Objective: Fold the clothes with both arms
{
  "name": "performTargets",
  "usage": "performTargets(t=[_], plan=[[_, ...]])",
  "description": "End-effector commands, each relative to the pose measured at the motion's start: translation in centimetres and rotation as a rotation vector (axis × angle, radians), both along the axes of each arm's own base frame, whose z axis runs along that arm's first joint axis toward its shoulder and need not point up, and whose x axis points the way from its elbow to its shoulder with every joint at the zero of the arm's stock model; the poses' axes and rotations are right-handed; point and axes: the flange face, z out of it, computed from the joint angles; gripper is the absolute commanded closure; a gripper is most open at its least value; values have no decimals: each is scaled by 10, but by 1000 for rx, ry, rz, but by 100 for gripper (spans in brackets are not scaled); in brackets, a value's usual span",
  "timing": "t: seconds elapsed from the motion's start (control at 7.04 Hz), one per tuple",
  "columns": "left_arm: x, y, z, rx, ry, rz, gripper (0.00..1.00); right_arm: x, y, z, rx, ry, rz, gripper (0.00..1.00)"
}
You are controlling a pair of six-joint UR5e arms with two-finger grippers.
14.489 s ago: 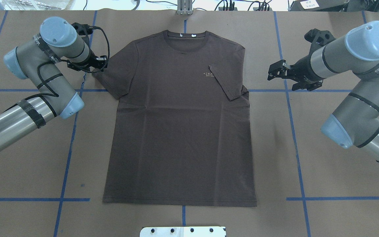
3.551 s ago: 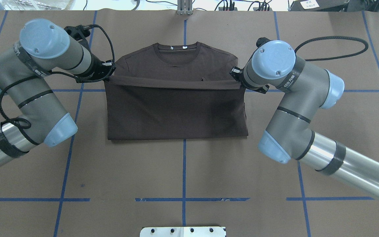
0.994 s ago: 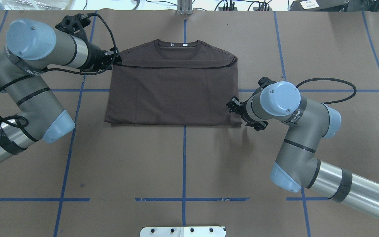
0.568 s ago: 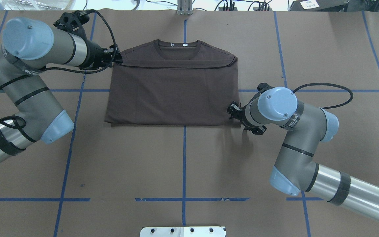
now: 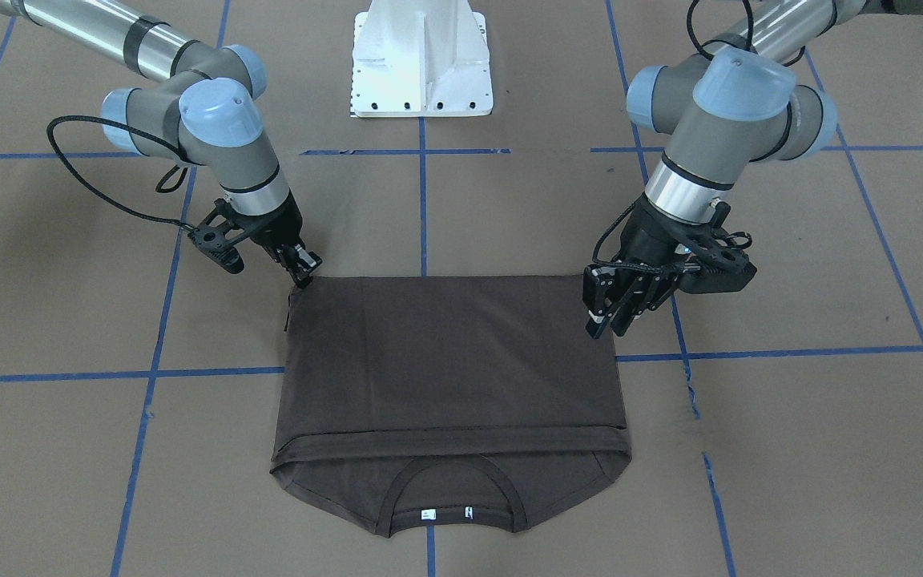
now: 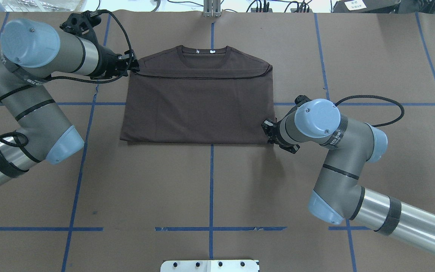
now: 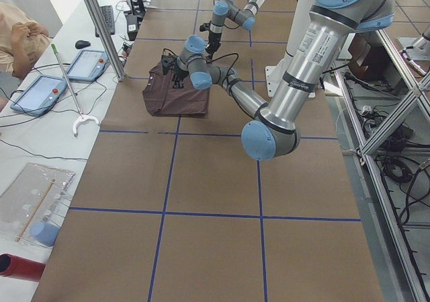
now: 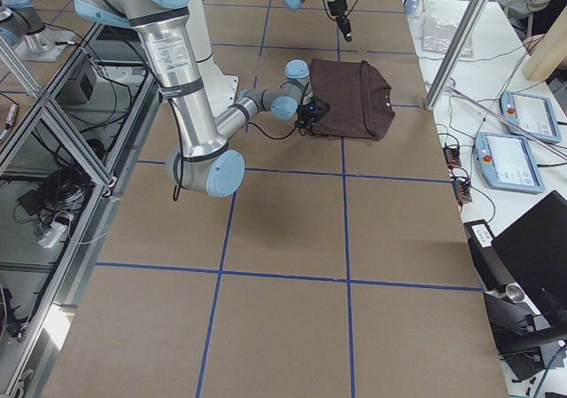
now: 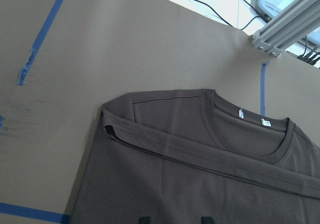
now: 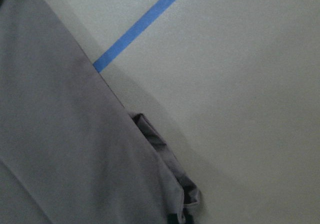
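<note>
A dark brown T-shirt (image 6: 198, 109) is lying folded in half on the table (image 6: 210, 189). The left gripper (image 5: 610, 320) is hovering, jaws apart, by its far corner. The right gripper (image 5: 303, 275) is sitting at the near corner, and its jaws are shut. Probably setting up the second fold, which calls for pinching every layer.

Wide bare table (image 6: 210, 189) is seen between the folded T-shirt (image 6: 198, 109) and the white base plate (image 6: 210, 265); a pass along the centre line is unblocked. The shirt's robot-side right corner is taken up by the right gripper (image 5: 302, 274). The right arm (image 6: 334, 158) is slanted across the table behind it, and its black cable (image 6: 368, 96) is looped out to the right. The far left corner is covered by the left gripper (image 6: 134, 68), held above the cloth. The table's left side is filled by the left arm (image 6: 36, 109). The robot-side left and far right corners are unobstructed. A narrow strip is seen between collar and metal post (image 6: 212, 9).
</note>
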Motion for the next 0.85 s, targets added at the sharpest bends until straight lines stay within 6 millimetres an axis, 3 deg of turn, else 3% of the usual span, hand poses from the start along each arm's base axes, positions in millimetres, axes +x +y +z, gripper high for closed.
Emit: performTargets(t=[0.0,0.14,0.28,0.43,0.57,0.71], plan=[[-4,4,-8,11,15,1,55,61,50,-32,-13,-105,-80,100],[-4,6,-11,19,20,7,55,100,113,-43,-82,-146,-226,100],[-5,6,-10,23,18,7,55,112,201,-35,-123,-138,-394,100],[-6,7,-16,21,31,9,55,107,266,-37,-136,-133,-550,100],[-12,15,-26,32,49,15,55,95,299,-37,-154,-132,-648,100],[-11,19,-27,-17,81,29,53,90,315,-32,-168,-117,-685,1]])
